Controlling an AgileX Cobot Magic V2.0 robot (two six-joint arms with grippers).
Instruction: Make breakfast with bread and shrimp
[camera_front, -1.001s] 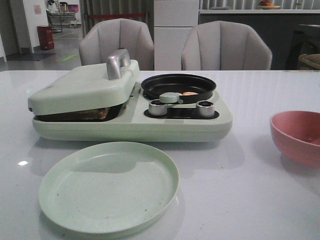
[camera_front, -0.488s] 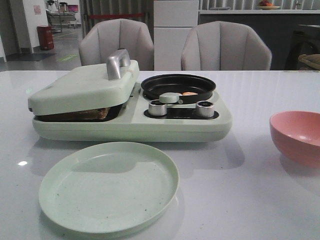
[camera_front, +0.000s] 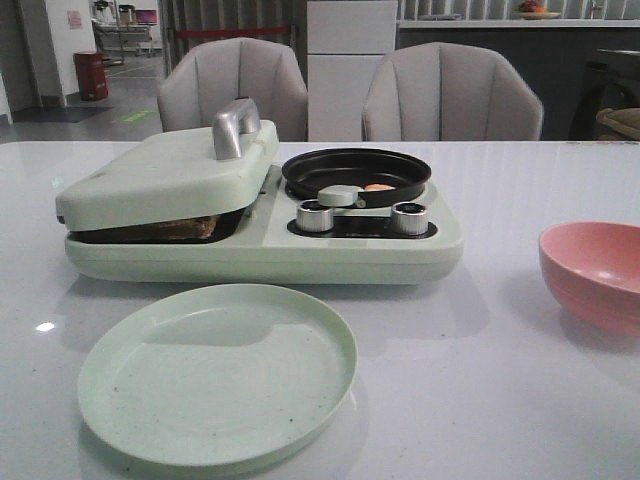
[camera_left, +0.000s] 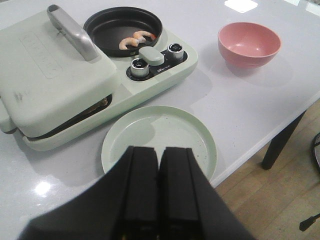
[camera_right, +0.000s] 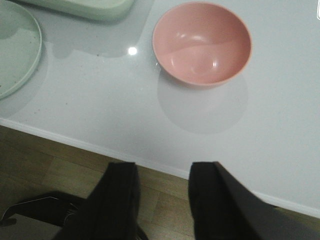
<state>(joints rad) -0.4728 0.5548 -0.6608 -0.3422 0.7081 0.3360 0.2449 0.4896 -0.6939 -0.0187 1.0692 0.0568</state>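
The brown-crusted toasted bread is shut inside the pale green breakfast machine, under the tilted green lid with the silver handle. Only a thin brown edge is seen in the gap. Two small curled orange and white shrimp are lying in the round black pan on the same machine.

The shrimp are judged to be light, soft and a bit slippery, so each one is best pinched gently across its fat middle. The bread is likely light and easy to crush. The lid is best lifted by its handle first, and then a slice can be held by its firm crust.

The black left gripper is held above the empty round green plate with its jaws pressed together. The black right gripper is held past the table edge, near the empty pink bowl, with its jaws apart. Nothing is held by either one.
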